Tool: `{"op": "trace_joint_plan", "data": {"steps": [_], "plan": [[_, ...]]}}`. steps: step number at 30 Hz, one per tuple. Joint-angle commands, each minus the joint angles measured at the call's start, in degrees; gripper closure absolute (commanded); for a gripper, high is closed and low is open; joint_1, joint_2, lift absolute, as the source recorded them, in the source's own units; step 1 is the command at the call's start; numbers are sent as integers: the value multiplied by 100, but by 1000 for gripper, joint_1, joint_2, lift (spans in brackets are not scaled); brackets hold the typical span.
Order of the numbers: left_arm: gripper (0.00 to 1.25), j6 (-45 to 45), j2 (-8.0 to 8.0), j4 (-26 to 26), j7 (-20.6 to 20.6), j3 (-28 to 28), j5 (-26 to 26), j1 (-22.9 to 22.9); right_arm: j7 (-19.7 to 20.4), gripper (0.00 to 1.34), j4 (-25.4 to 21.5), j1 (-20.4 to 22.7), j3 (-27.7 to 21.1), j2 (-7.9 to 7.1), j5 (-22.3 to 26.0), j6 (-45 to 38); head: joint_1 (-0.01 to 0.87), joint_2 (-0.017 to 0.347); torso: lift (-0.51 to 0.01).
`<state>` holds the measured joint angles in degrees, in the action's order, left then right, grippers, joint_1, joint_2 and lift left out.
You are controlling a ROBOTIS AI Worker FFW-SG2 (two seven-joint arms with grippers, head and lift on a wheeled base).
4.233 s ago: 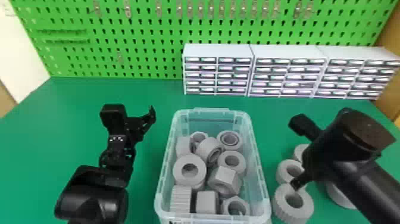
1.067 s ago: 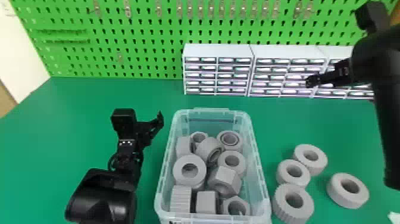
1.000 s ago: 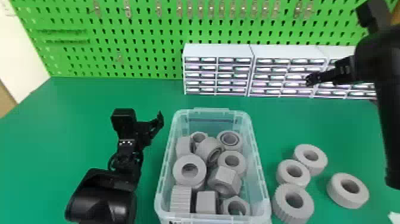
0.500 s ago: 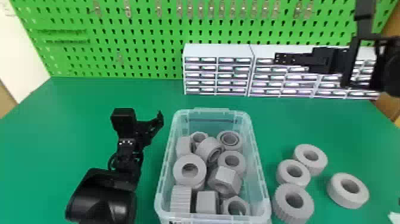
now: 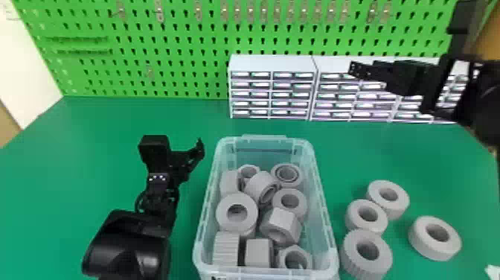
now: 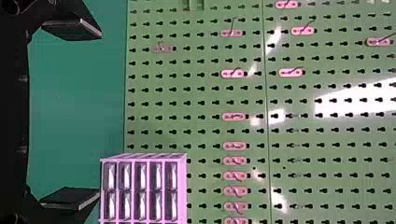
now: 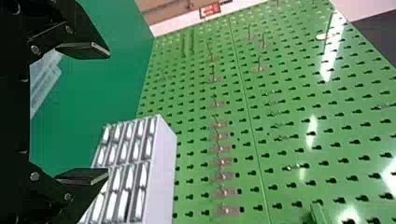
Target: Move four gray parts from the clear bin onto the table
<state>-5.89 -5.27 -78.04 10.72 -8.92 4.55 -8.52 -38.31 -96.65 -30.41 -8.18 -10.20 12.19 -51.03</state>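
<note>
White glare is cast across the green pegboard point(image 6: 257, 108) in both wrist views, while glints are thrown back by drawer cabinets point(image 5: 272, 89) on the brightly lit tabletop point(image 5: 93, 167).

prob. workshop or lab, can't tell which. backed w/ big green pegboard point(image 5: 186, 57), hung w/ rows of metal hooks point(image 5: 160, 11). fitted w/ white multi-drawer cabs point(image 5: 273, 65), lined up nr pegboard at back of green table point(image 5: 93, 123).

The clear bin point(image 5: 317, 201) sits upright and open-topped on the green table point(image 5: 111, 126), holding a jumble of gray rings point(image 5: 226, 219) and hex nuts point(image 5: 281, 216), some tilted, while to its right four thick gray parts point(image 5: 349, 257) lie flat, holes up, three in a close row, the nearest ribbed, and one apart.
</note>
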Motion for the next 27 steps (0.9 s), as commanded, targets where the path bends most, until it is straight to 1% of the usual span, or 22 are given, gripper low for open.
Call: {"op": "trace_joint_plan", "data": {"steps": [1,5,12,15,20,27], "plan": [[101,-9,0,9,0,-14,-7,-27,509,375,5,272,9,1,364,533,693,72,-52],[101,-9,0,17,0,-22,-7,-27,816,377,5,439,-17,1,451,761,693,72,-52],[99,-18,0,17,0,-5,-7,-9,1168,377,5,677,-17,10,451,1139,693,72,-52],[98,-53,9,17,0,4,-7,0,1396,377,-3,826,-8,27,451,1350,693,72,-52],[98,-70,17,17,0,4,-7,0,1660,377,-39,1037,-26,62,232,1526,693,72,-52],[98,-141,61,17,0,48,-7,43,1950,377,-91,1380,-70,150,-23,1886,693,72,-52]]}}
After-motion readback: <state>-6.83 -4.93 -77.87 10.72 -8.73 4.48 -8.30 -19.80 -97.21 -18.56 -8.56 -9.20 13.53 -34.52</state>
